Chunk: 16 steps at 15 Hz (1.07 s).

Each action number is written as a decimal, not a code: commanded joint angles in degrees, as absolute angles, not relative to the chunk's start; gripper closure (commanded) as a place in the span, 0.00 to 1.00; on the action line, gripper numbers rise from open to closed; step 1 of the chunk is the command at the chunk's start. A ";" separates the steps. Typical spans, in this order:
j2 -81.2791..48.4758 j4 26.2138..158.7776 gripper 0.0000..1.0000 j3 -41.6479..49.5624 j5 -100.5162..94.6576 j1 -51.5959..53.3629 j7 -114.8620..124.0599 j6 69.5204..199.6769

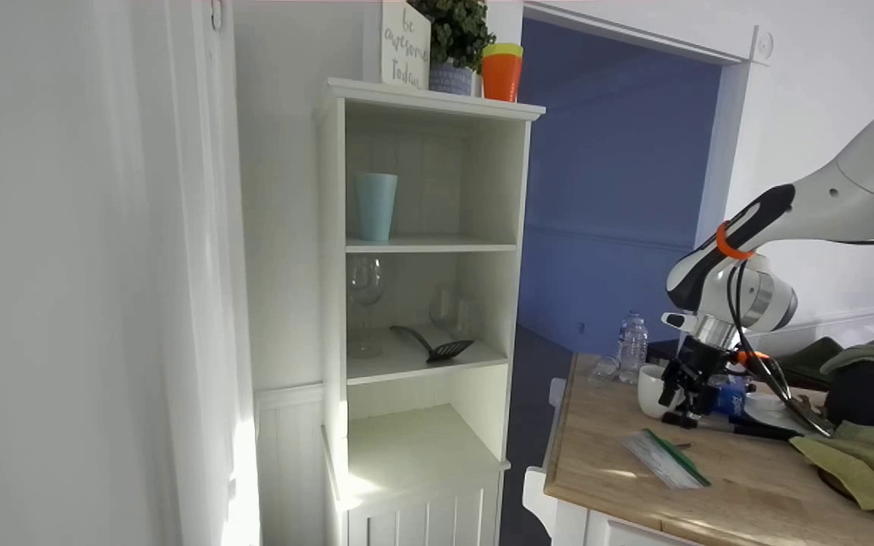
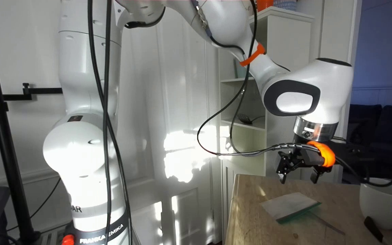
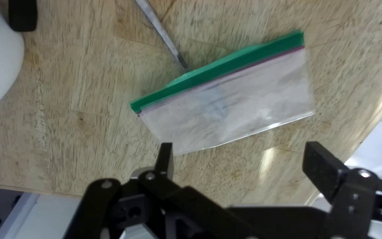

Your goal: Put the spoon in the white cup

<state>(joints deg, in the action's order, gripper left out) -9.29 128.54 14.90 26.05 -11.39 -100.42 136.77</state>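
One wooden table [image 1: 596,425], cabinet [image 1: 437,247] to its left in an exterior view, white cup [image 2: 381,204] and zip bag [image 3: 240,103] on top. Gripper [image 2: 298,180] above, fingers [image 3: 166,157] wide apart, empty.

Back from the light-brown wooden tabletop [image 1: 763,485], an exterior view faces the tall white wooden cabinet [image 1: 422,440]; nearer, an exterior view faces the white jointed arm [image 2: 225,29]; close above, the wrist view looks down. All share part of the tabletop.
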 commanded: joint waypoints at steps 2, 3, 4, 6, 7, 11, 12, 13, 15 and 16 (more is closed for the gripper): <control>-16.46 122.31 0.00 10.49 33.31 -17.31 -107.49 137.88; -17.67 121.30 0.00 9.72 33.96 -18.26 -108.45 138.29; -18.78 120.28 0.00 9.10 33.98 -19.12 -109.68 138.24; -20.60 118.44 0.00 7.79 33.56 -20.74 -112.29 137.54; -21.47 117.40 0.00 7.20 32.90 -21.49 -113.97 137.02; -24.25 114.42 0.00 6.26 31.28 -23.32 -116.64 135.91; -24.77 113.73 0.00 6.06 31.29 -23.81 -117.24 135.46; -25.22 113.25 0.05 5.99 31.01 -24.17 -117.80 135.04; -25.81 112.51 0.11 6.18 29.90 -24.68 -118.44 133.55; -25.91 112.25 0.16 6.21 29.40 -25.01 -118.99 132.43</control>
